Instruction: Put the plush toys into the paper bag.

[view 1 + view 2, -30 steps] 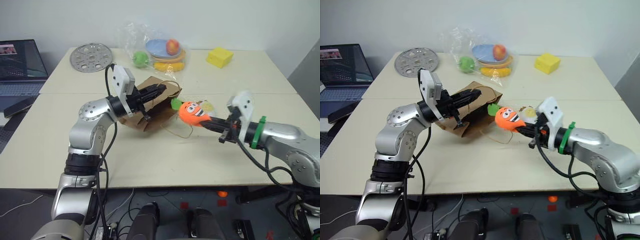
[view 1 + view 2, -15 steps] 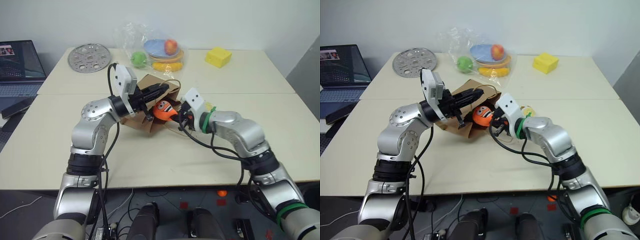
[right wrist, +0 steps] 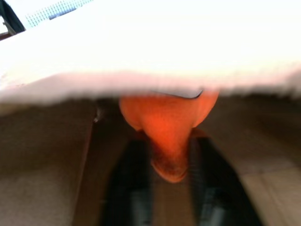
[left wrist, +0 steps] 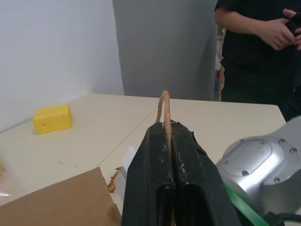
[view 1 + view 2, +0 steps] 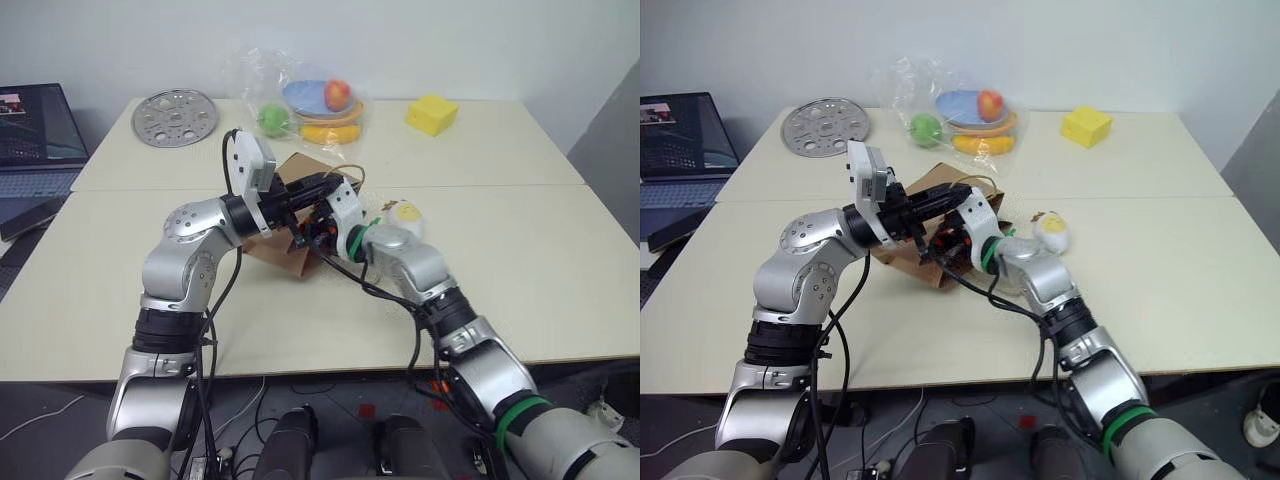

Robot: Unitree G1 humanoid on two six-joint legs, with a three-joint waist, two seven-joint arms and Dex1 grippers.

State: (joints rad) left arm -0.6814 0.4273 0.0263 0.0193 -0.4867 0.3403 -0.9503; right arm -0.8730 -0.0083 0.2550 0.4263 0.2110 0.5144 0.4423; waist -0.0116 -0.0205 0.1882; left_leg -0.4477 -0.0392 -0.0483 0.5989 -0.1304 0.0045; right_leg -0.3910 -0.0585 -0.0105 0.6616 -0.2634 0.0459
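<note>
The left arm reached forward and inward at mid-height, its left end effector pointing almost level with both black fingers pressed together. The right arm crossed toward it, the right end effector angled slightly downward, its fingers slightly apart.

No readable text or labels appear anywhere.

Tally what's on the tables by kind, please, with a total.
Plush toys: 2 (carrot, egg)
Paper bag: 1
Clear bag of fruit: 1
Yellow block: 1
Perforated metal disc: 1
Laptop: 1
Total: 7
</note>
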